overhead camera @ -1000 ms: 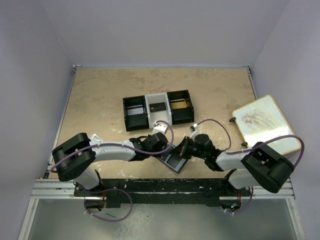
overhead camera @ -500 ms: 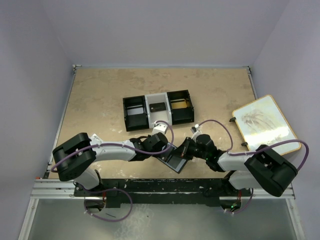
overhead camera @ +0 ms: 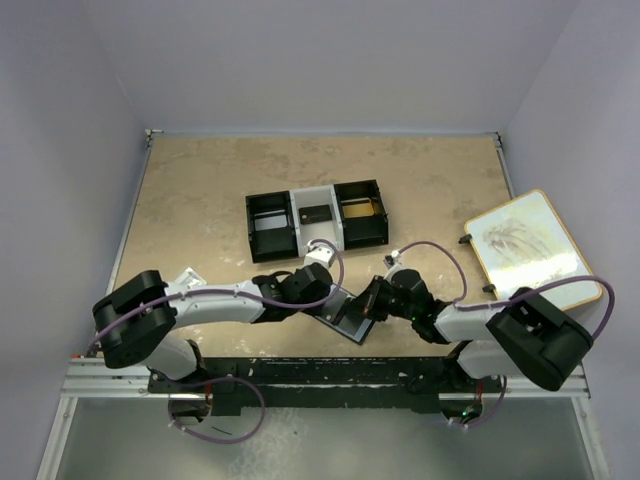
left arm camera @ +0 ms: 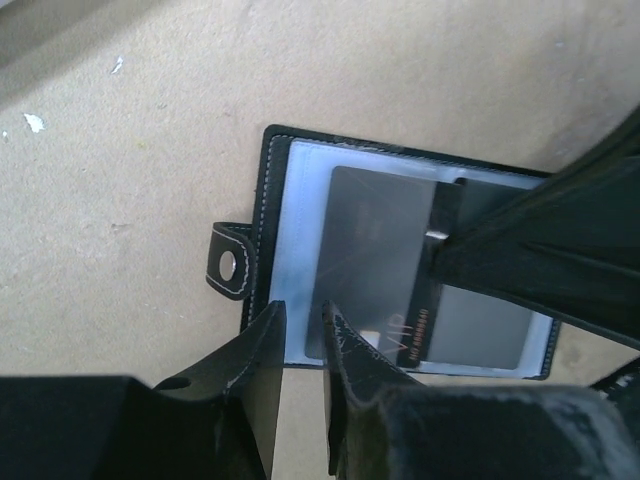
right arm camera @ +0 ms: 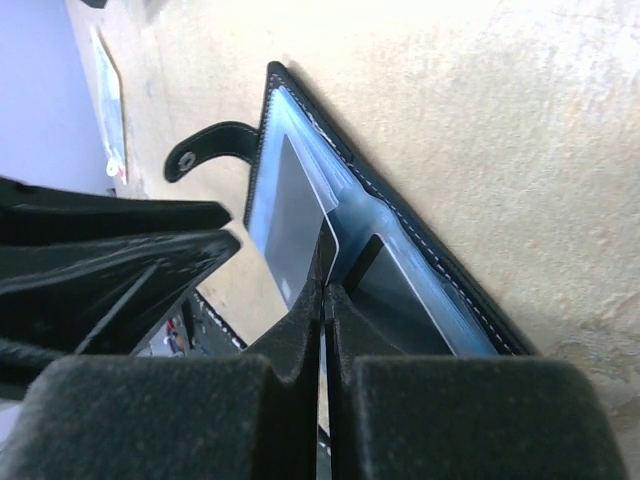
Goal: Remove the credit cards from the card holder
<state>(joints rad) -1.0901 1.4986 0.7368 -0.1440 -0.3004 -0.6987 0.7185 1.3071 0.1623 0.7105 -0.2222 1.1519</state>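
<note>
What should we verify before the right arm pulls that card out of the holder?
1. Grip: right gripper shut on the dark card at its edge: ok.
2. Pose: card holder open flat on the table, strap unsnapped: ok.
3. Hold-down: left gripper pinning the holder: cannot tell; tips sit at its near edge, narrow gap.
4. Release: card clear of the sleeve: cannot tell.
5. Drop spot, likely the tray, uncovered: ok.
</note>
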